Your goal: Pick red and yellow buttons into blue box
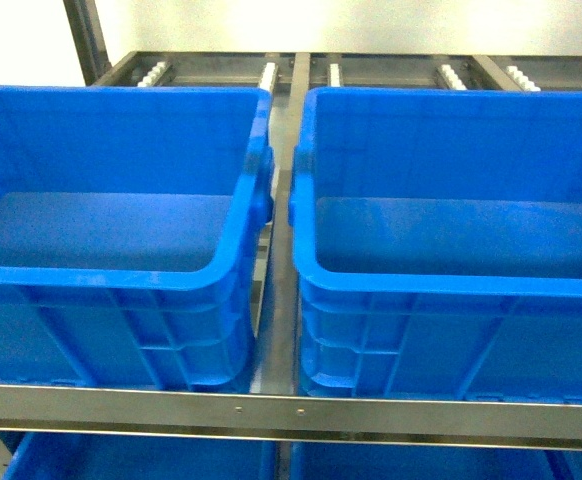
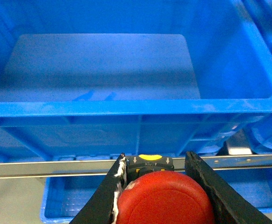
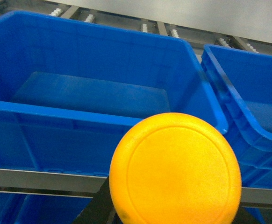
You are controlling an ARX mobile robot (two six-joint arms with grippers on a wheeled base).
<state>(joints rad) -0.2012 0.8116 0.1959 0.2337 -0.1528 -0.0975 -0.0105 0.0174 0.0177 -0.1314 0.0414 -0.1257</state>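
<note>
In the left wrist view the red button (image 2: 164,200) fills the bottom, with its dark body and yellow tab pointing forward. My left gripper (image 2: 155,158) is shut on it, black fingers (image 2: 103,200) on both sides. The right wrist view has the yellow button (image 3: 175,170) close up, its round cap hiding most of my right gripper (image 3: 171,210), which is shut on it. A dark finger (image 3: 96,207) shows at the cap's lower left. Both buttons hang in front of and just below the rim of a blue box (image 2: 126,109) (image 3: 56,112). Neither gripper appears in the head view.
Two deep blue crates (image 1: 121,275) (image 1: 451,285) stand side by side on a roller rack behind a steel front rail (image 1: 291,410). More blue bins (image 2: 61,200) sit on the shelf below. Another crate (image 3: 248,107) stands to the right in the right wrist view.
</note>
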